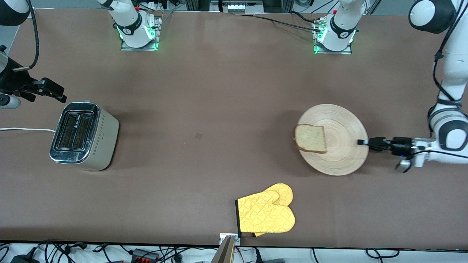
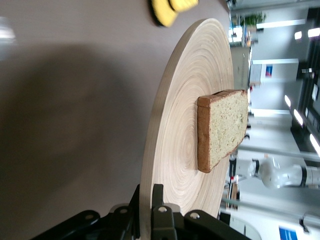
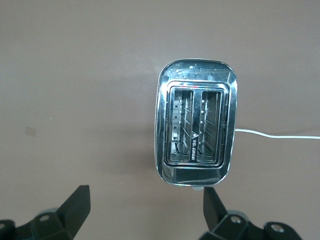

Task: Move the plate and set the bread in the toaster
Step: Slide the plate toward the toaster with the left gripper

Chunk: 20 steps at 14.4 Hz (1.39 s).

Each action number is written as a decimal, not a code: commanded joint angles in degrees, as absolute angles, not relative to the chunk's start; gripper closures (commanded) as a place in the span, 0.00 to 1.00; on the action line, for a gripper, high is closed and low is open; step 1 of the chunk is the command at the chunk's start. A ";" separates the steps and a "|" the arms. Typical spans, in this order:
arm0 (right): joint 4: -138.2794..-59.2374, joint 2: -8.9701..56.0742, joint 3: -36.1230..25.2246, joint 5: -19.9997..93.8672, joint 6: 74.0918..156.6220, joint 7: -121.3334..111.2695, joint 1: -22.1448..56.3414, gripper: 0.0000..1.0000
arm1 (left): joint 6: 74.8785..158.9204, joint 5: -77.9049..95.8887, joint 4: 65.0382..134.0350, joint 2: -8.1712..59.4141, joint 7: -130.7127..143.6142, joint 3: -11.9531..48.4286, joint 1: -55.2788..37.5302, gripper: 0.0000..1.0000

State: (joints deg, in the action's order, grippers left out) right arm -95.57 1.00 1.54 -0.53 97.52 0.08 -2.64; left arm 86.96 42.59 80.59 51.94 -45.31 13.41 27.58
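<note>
The light-wood plate (image 1: 342, 153) lies toward the left arm's end of the table, with the bread slice (image 1: 310, 138) on it at the edge toward the toaster. My left gripper (image 1: 363, 142) is shut on the plate's rim. In the left wrist view the rim (image 2: 150, 165) sits clamped in my gripper (image 2: 149, 196) and the bread (image 2: 222, 127) rests on the plate face. The chrome toaster (image 1: 82, 135) stands at the right arm's end, both slots empty. My right gripper (image 1: 55, 92) is open and empty, over the table just beside the toaster (image 3: 196, 127); its fingers (image 3: 80, 205) are spread wide.
A yellow oven mitt (image 1: 267, 213) lies near the table's front edge, nearer the front camera than the plate; it also shows in the left wrist view (image 2: 167, 9). The toaster's white cord (image 1: 25, 129) runs off the table's end.
</note>
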 commanded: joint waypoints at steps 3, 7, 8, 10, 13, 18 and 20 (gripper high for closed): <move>-94.49 3.06 1.76 -0.53 97.73 0.61 -2.64 0.00 | 91.55 43.41 81.91 50.63 -45.18 16.78 16.90 0.99; -92.64 6.33 1.76 -0.44 97.30 0.62 -0.10 0.00 | 107.01 44.29 82.09 50.80 -44.22 20.04 4.95 0.99; -92.64 7.37 1.76 -0.87 97.64 0.53 1.39 0.00 | 109.49 46.73 82.18 51.24 -42.99 20.04 3.09 0.99; -92.46 8.35 1.76 -1.14 97.73 0.70 3.95 0.00 | 115.71 53.31 84.71 51.33 -42.89 20.04 0.02 0.99; -92.37 11.16 1.76 -0.70 98.96 0.79 6.93 0.00 | 123.12 63.26 87.97 51.50 -43.59 20.04 -4.91 0.99; -92.90 15.11 1.76 -0.26 102.04 0.79 10.02 0.00 | 123.40 63.90 90.70 52.65 -43.68 20.04 -5.54 0.99; -92.81 16.60 1.76 -0.35 102.48 0.88 10.98 0.00 | 123.31 63.72 91.84 52.56 -43.68 19.86 -5.36 0.98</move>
State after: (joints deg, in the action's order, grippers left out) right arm -93.87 15.12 1.98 -0.44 102.12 0.31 9.86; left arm 124.00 61.84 90.26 53.49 -42.54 19.58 -5.98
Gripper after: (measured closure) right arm 0.000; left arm 0.907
